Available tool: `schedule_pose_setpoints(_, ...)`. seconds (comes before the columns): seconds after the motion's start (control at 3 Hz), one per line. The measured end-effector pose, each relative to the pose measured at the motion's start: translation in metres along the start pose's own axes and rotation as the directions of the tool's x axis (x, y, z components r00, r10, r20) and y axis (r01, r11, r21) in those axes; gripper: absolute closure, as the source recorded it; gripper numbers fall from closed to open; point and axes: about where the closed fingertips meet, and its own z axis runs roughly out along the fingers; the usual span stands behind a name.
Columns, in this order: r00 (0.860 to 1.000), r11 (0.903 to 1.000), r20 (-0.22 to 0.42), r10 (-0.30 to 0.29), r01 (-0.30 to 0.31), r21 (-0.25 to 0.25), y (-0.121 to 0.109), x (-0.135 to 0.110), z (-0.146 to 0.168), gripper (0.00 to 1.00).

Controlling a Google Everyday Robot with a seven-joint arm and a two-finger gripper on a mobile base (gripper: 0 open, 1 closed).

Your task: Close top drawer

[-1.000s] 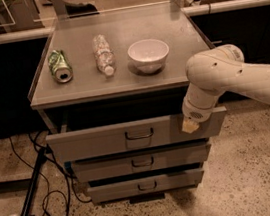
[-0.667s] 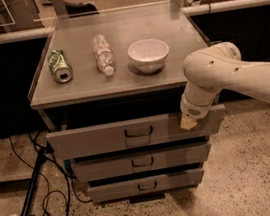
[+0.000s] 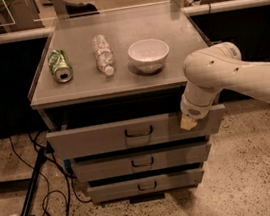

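Top drawer (image 3: 99,138) stands partly pulled out of the grey cabinet, with a dark gap showing above its flat grey front. The tool (image 3: 188,122), a pale blunt tip, is pressed against that front near its right end, right of the small metal loop handle (image 3: 138,132). Whether the tool is wide or narrow cannot be told. Behind it a smooth, cream, rounded arm (image 3: 241,71) reaches in from the right of the drawer.

Below the drawer are two narrower grey fronts, the middle drawer (image 3: 98,169) and the bottom drawer (image 3: 112,190), each also out a little. Above the drawer, the matte grey tabletop (image 3: 173,23) carries a round white bowl (image 3: 149,55), a clear crinkled plastic bottle (image 3: 103,54) lying on its side, and a green can (image 3: 60,66) also on its side. Left of the drawer, black cables (image 3: 42,194) trail over the speckled floor (image 3: 247,179).

Compared with a second ago, the arm's round joint sits slightly further left. The drawer stands out about as far as it did.
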Motion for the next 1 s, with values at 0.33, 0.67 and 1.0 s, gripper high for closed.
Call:
schedule_pose_setpoints(0.33, 1.000, 1.0000, 0.000, 0.000, 0.000, 0.000, 0.0000, 0.0000, 0.0000, 0.22)
schedule_pose_setpoints(0.67, 1.000, 1.0000, -0.001, 0.000, 0.000, -0.001, 0.0004, 0.0001, 0.0005, 0.00)
schedule_pose_setpoints(1.0, 1.000, 1.0000, -0.001, 0.000, 0.000, -0.001, 0.0004, 0.0001, 0.0006, 0.00)
